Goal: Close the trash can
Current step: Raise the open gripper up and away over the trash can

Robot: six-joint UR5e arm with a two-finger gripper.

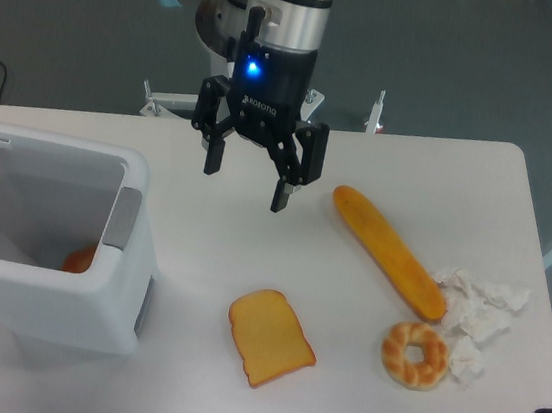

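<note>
Left of gripper [246, 188], well apart — trash can [49, 249], lid up; gripper spread wide, holding nothing.

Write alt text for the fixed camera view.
An open white trash can sits at the table's left, something orange inside. An open, empty gripper hovers above the table; toast, a baguette, a bagel and crumpled tissue lie right.
</note>
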